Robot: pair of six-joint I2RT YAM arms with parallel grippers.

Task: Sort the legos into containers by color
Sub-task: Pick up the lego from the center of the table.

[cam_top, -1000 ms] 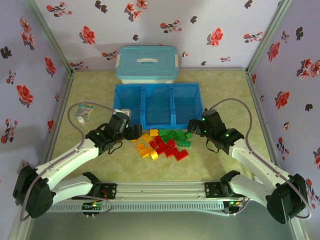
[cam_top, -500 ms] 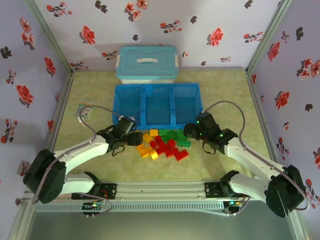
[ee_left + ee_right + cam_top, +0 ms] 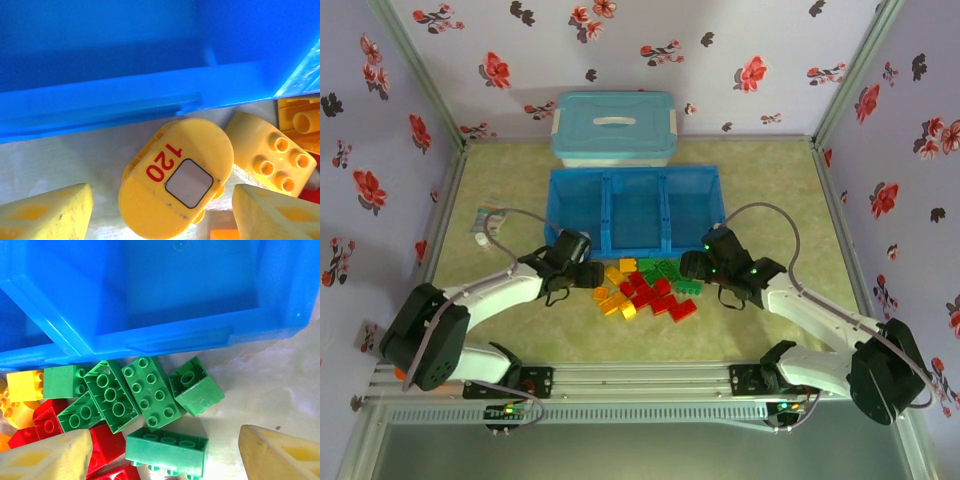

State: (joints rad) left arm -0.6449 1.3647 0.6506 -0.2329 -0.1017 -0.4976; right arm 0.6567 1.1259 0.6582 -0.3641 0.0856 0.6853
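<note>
Yellow rounded plastic brick (image 3: 175,185), stamped "120" in red beside a pale grey square sticker, lying on the worktop (image 3: 770,190) just in front of the bright blue plastic tray (image 3: 635,173). On either side of it the left jaws, held apart, with a clear gap on the brick's left side and no clamp on it. Just to its right, a yellow 4-stud brick with a sloped end (image 3: 270,152).

Tray divided into 3 equal compartments, bare blue floor showing in each. Pile of small yellow-orange, red and green legos (image 3: 645,288) on the worktop, close against the tray's near wall: yellow-orange towards the left, red in the middle and front, green towards the right.

Over the green end of the pile the right jaws, also wide apart, gripping nothing. Between their tips a long green brick (image 3: 167,450); beyond it 2 long green studded bricks (image 3: 150,392) side by side, a green cube-shaped brick (image 3: 196,387) touching them, red bricks (image 3: 102,445) to the left.

Behind the tray, a light-blue plastic box with a white-handled lid (image 3: 613,125), lid on, contents hidden. Near the left wall, a small pale packet (image 3: 485,222), print too small to read.
</note>
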